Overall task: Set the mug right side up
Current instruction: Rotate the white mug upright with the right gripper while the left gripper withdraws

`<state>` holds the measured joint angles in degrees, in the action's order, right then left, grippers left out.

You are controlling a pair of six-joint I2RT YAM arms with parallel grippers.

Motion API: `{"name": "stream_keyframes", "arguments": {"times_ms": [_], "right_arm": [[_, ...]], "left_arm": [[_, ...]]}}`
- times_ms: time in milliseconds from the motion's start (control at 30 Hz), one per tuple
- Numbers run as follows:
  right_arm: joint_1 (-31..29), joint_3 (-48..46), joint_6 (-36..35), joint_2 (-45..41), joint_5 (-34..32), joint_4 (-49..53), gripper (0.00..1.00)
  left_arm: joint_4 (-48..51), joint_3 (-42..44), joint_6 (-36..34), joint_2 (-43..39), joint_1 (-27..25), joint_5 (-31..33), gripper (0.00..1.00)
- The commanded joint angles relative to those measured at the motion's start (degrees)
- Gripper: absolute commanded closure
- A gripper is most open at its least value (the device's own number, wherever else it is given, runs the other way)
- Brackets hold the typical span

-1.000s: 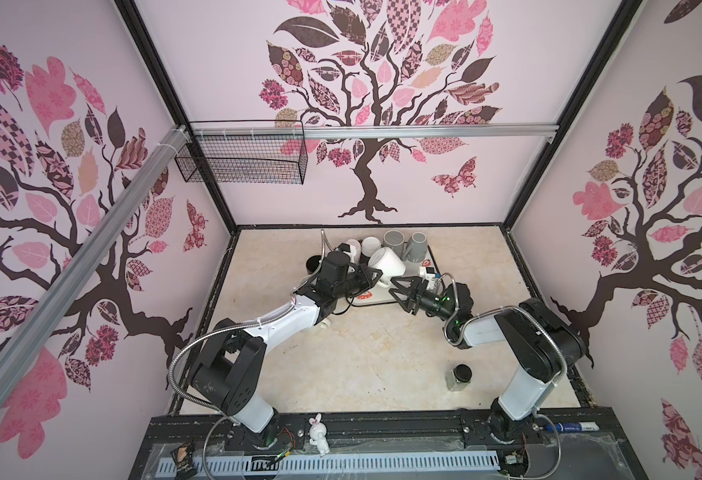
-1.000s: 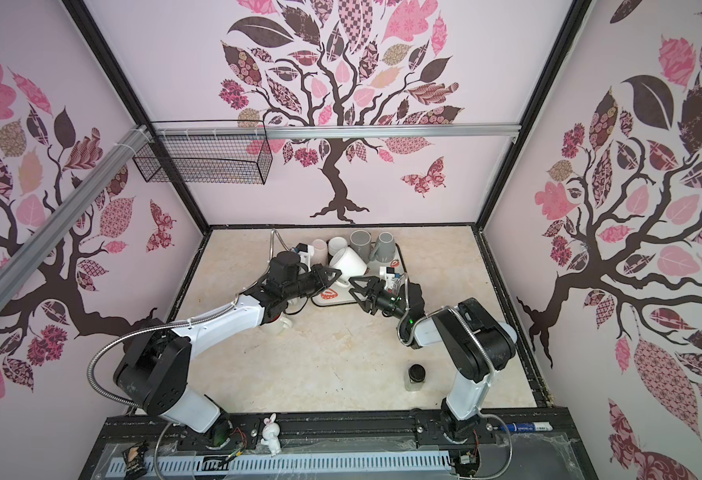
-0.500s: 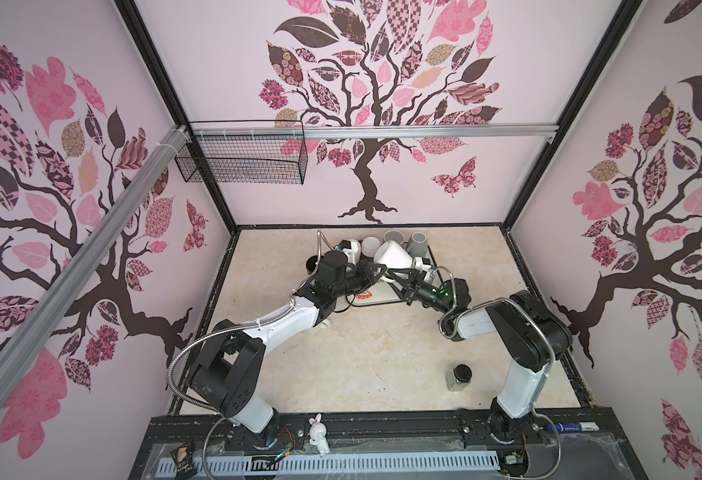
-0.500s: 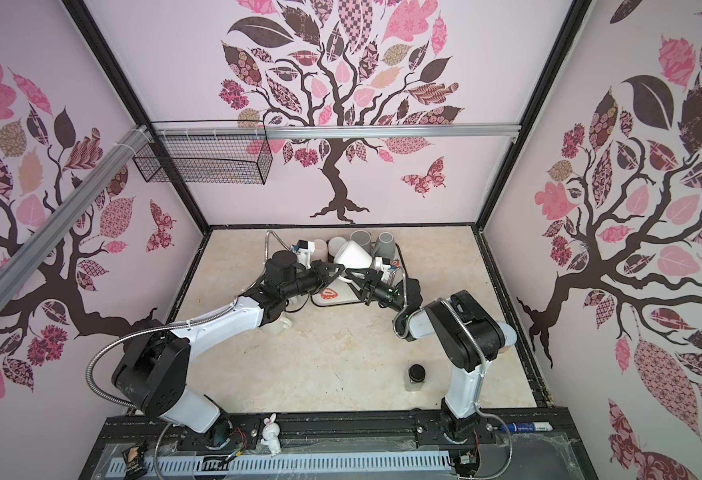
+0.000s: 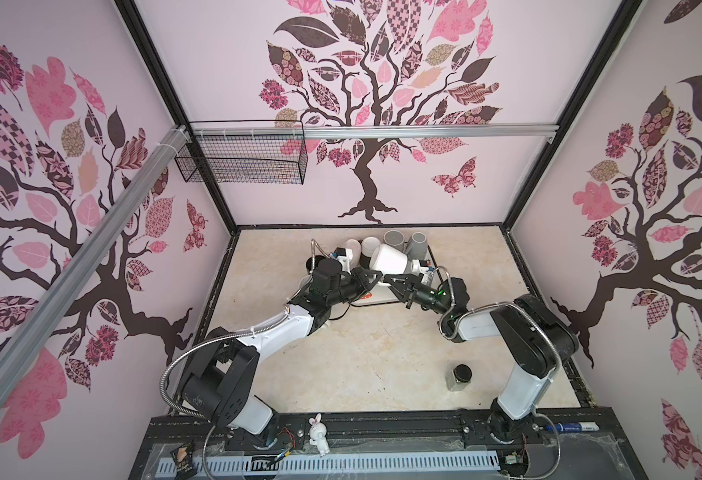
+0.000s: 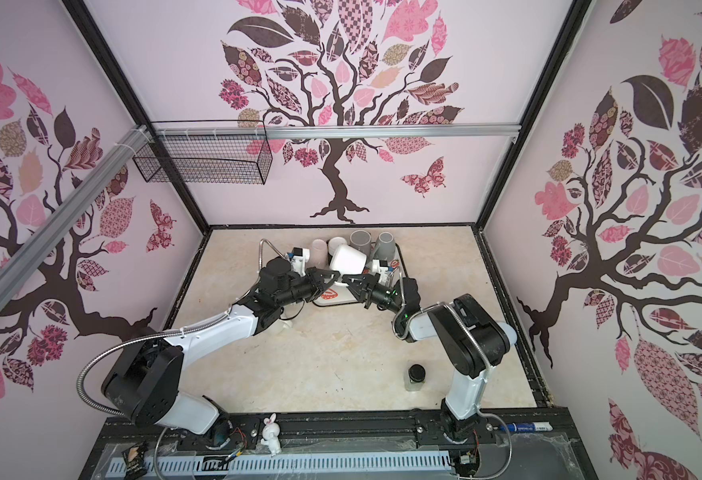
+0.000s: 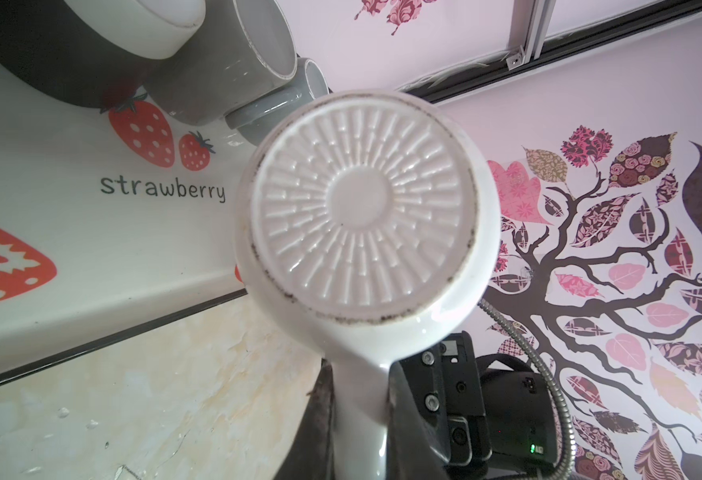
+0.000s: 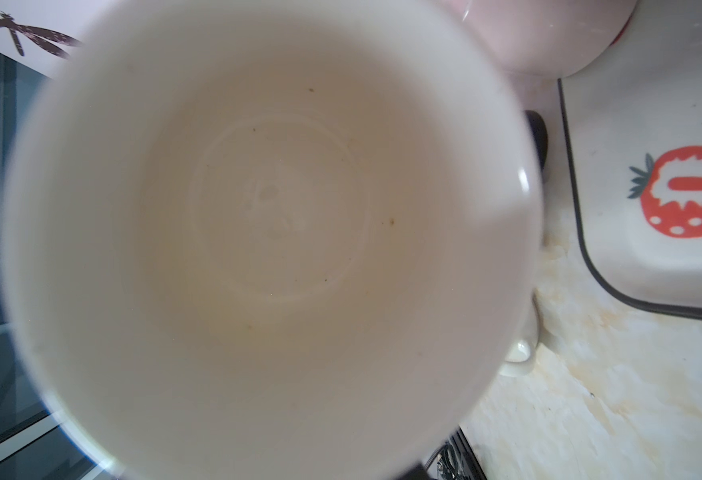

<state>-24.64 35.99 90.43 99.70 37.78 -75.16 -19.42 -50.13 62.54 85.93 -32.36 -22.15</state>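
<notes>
A basket hangs high at 10 o'clock. The left gripper reaches in from 7 o'clock and is clenched on the mug's handle. In the left wrist view its dark fingers sit on either side of the handle.

The mug is held in the air near 12 o'clock of the table, over the tray. It lies on its side, with the base toward 9 o'clock, the mouth toward 3 o'clock and the handle down at 6 o'clock. It is glossy white. The base carries a moulded ring of radial ribs round a plain disc, and dark specks dot the foot ring. Inside it is empty, cream-tinted, with a few small brown flecks.

Behind it, at 12 o'clock, pink, white and grey cups stand on the strawberry-printed tray.

The right gripper comes in from 4 o'clock. Its jaws are closed down below the mug's mouth, at the handle, though the contact itself is hidden in the right wrist view.

A dark-lidded jar stands alone at 5 o'clock, well apart from the tray.
</notes>
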Motion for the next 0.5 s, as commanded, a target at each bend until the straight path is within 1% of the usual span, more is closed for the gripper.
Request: {"name": "stream_keyframes", "arguments": {"times_ms": [0, 67, 133, 167, 233, 267, 333, 367, 433, 467], "right_arm": [[0.61, 2.51, -12.34, -8.12, -1.0, 8.59, 1.0], [0.55, 3.8, -20.74, -12.09, -0.73, 18.87, 1.0], [0.31, 5.61, -31.54, -16.75, -2.28, 33.14, 1.0], [0.2, 6.44, -35.49, -18.57, -3.58, 38.7, 1.0], [-0.59, 8.66, -46.17, -22.38, -7.39, 50.86, 1.0], [-1.15, 9.71, -50.39, -23.65, -9.47, 55.65, 1.0], [-3.88, 12.88, -60.38, -25.54, -15.87, 66.7, 1.0], [-5.54, 14.42, -64.11, -25.78, -18.88, 70.9, 1.0], [-10.24, 16.8, -70.7, -25.55, -25.56, 77.16, 1.0], [-12.54, 17.32, -72.75, -25.08, -27.93, 78.68, 1.0]], "left_arm": [[4.25, 1.18, -4.9, -4.91, -0.15, 1.46, 0.76], [9.03, 0.79, -8.65, -7.42, 0.03, 3.05, 0.67], [16.26, -0.02, -13.49, -10.29, 0.27, 5.25, 0.62], [19.17, -0.41, -15.57, -11.81, 0.4, 6.58, 0.6], [25.6, -0.92, -19.93, -15.69, 0.72, 10.06, 0.57], [28.37, -1.11, -21.78, -17.36, 0.78, 11.81, 0.56], [35.14, -1.11, -25.98, -21.72, 0.88, 17.58, 0.54], [38.24, -1.05, -27.35, -23.74, 0.94, 20.89, 0.53], [45.08, -0.27, -28.48, -28.48, 1.05, 30.83, 0.49], [47.52, 0.54, -28.04, -30.82, 1.04, 35.72, 0.47]]}}
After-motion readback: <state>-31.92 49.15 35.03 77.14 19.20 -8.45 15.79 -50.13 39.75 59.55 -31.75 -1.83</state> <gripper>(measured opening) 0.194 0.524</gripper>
